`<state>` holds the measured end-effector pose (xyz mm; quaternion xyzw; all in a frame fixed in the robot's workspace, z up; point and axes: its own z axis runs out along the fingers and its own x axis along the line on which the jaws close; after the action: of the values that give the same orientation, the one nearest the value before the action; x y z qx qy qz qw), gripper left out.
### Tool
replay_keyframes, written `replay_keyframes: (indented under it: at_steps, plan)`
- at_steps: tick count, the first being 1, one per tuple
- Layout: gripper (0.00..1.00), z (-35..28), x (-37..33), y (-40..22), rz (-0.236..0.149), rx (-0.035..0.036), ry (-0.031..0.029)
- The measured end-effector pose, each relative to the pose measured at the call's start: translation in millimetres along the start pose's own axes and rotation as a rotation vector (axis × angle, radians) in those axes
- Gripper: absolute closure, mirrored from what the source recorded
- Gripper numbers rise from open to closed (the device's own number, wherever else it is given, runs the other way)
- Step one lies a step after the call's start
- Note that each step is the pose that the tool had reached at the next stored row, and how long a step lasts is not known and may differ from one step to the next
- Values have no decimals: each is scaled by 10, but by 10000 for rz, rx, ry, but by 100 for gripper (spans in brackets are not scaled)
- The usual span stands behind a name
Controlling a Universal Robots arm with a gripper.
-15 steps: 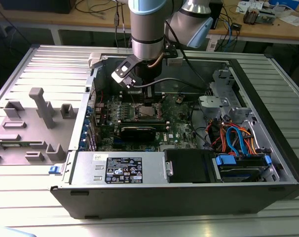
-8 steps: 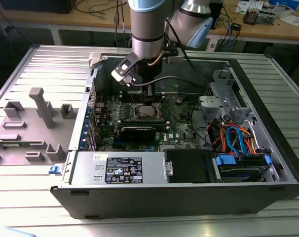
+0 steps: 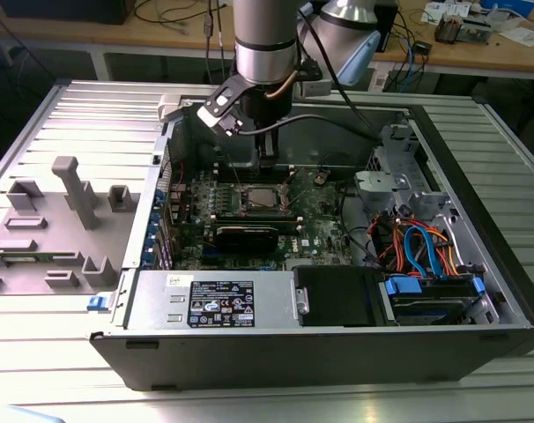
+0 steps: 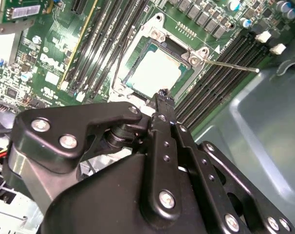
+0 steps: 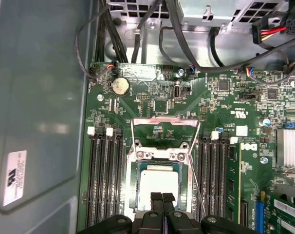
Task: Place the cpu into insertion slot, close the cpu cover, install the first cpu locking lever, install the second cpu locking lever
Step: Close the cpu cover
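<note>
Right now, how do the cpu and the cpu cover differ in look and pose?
The cpu is a solid, pale square plate; the cpu cover is an open frame with a large window. The cpu lies in the socket, while the cpu cover is swung open beside it. Both are silvery metal and square, but only the cpu lies flat; the cpu cover stands raised on its hinge.

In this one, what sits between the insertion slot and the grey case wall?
Black memory slots run side by side between the insertion slot and the case wall, as the first wrist view shows.
</note>
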<state>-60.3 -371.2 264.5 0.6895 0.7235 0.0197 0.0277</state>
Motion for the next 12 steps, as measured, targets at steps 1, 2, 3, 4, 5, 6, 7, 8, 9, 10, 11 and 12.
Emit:
replay_keyframes:
  at_steps: [1, 2, 3, 4, 5, 6, 7, 8, 9, 10, 11, 12]
  plan:
    - [89, -17, -1, 1, 1, -1, 11]
    - [89, -27, -1, 2, 1, -1, 18]
    - [89, -45, -1, 3, 2, 0, 22]
    - [89, -53, -1, 4, 2, -1, 28]
    - [89, -52, -1, 4, 2, -3, 30]
    - [89, -52, -1, 4, 2, -2, 30]
    - [89, -53, -1, 5, 1, -2, 29]
    - [89, -53, -2, 10, -1, -1, 28]
    - [89, -53, -2, 20, 2, 0, 27]
    - [89, -51, -3, 34, 2, 1, 29]
    - [89, -51, -3, 35, 3, 1, 30]
    - [89, -51, -3, 35, 3, 2, 29]
